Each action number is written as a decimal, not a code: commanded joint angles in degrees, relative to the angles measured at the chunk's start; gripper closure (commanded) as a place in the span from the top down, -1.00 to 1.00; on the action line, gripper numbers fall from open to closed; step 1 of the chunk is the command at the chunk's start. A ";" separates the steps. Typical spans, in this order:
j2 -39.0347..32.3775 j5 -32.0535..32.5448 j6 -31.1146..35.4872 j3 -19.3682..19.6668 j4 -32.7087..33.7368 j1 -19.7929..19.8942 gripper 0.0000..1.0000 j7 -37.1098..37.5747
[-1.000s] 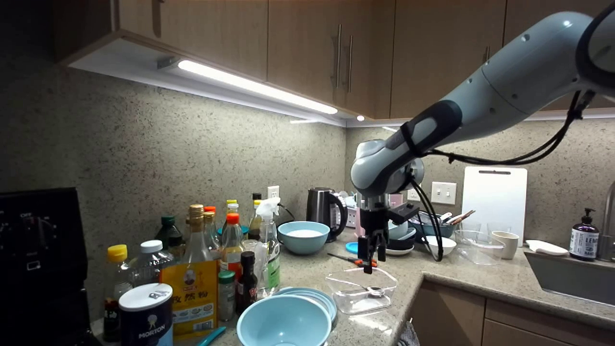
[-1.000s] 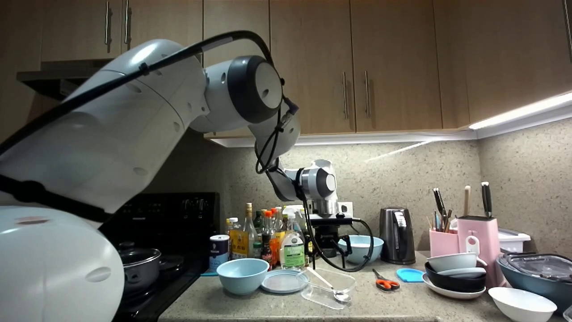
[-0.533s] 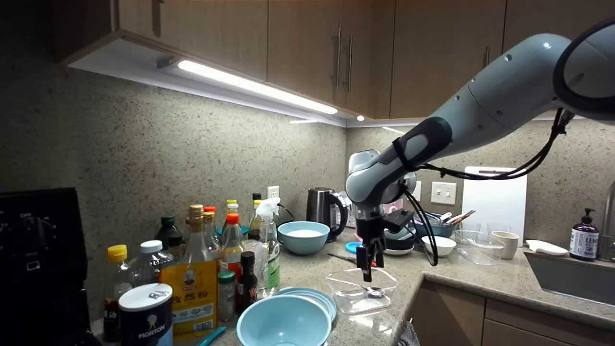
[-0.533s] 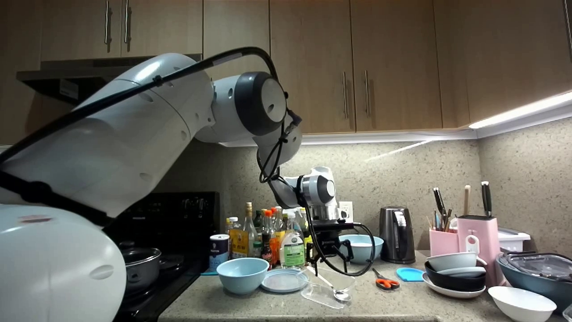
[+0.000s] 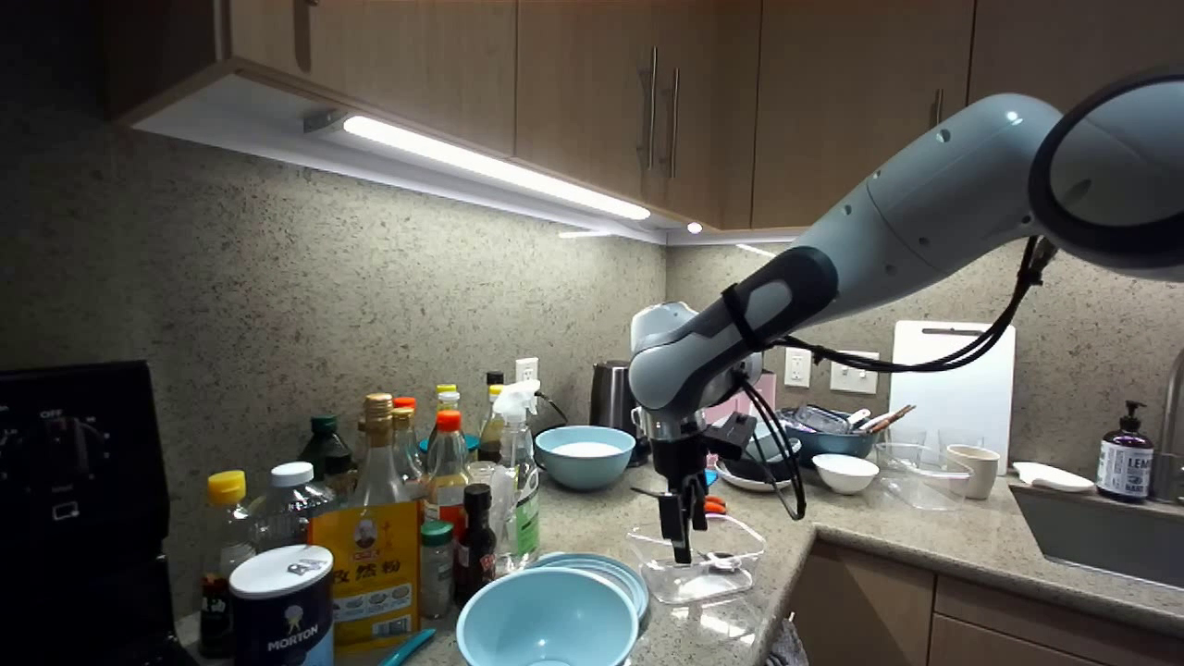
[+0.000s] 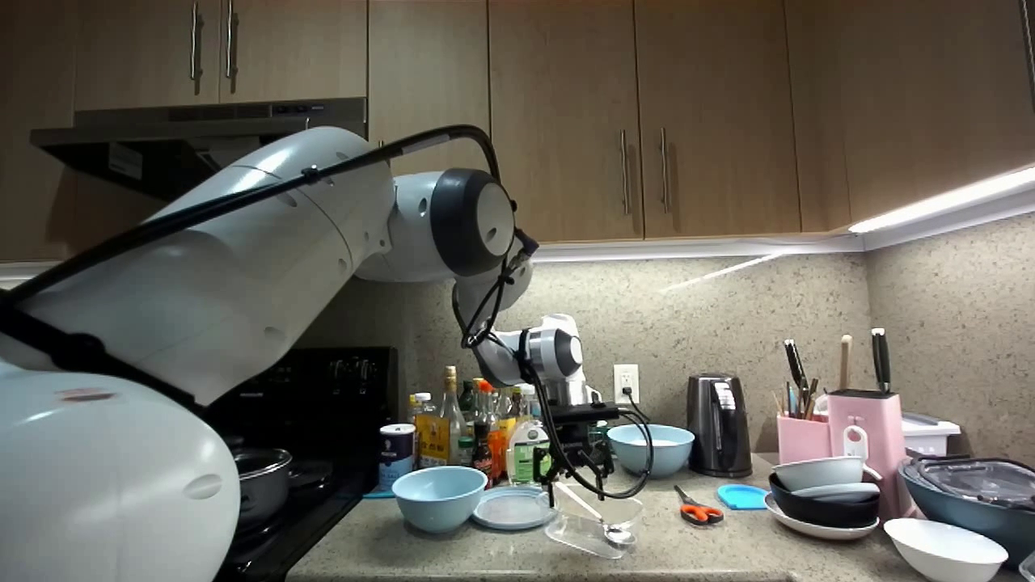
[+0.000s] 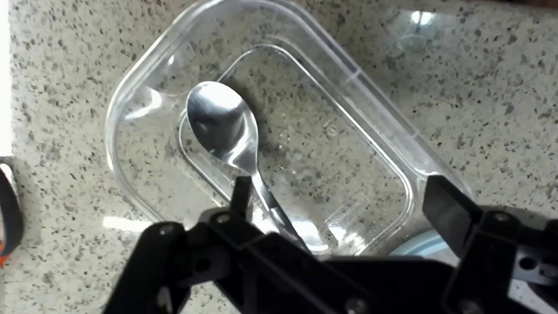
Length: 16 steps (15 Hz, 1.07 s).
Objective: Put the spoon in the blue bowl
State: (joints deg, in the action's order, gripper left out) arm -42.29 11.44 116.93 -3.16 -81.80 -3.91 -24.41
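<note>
The silvery spoon (image 7: pixel 222 120) lies tilted in a clear plastic container (image 7: pixel 379 102). The spoon (image 6: pixel 618 535) has its handle leaning up toward the container's rim. My gripper (image 7: pixel 339 185) is open and empty above the container. In the wrist view, the spoon's handle runs between the fingers, close to the left finger, and its end is hidden behind the gripper. The gripper also shows in both exterior views (image 5: pixel 690 541) (image 6: pixel 576 496). The pale turquoise blue bowl (image 5: pixel 548 615) stands nearer the stove, beyond some round lids; it also shows in an exterior view (image 6: pixel 439 497).
Pale blue round lids (image 6: pixel 515 509) lie between bowl and container. Bottles (image 5: pixel 379 462) line the wall. Another light-blue bowl (image 6: pixel 651 450) stands by the kettle (image 6: pixel 719 424). Orange-handled scissors (image 6: pixel 700 512) and stacked dishes (image 6: pixel 825 497) lie to the other side. The counter edge (image 5: pixel 786 601) is near.
My gripper has moved down toward the container and sideways toward the bottles and blue bowl, staying open. The spoon, container and bowls have not moved.
</note>
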 commanded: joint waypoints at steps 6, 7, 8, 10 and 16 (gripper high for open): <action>-5.00 2.50 -3.89 -0.92 6.42 0.63 1.00 -7.42; -5.73 3.27 -3.72 -0.83 7.10 0.74 1.00 -8.99; -6.60 3.36 -4.71 -0.94 8.31 0.99 1.00 -10.35; -7.67 3.30 -5.13 -1.11 9.61 1.32 1.00 -12.39; -11.13 2.95 -7.39 -0.72 14.44 1.68 0.40 -17.55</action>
State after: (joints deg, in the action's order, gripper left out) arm -51.55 13.71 111.99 -3.44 -70.77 -2.88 -39.00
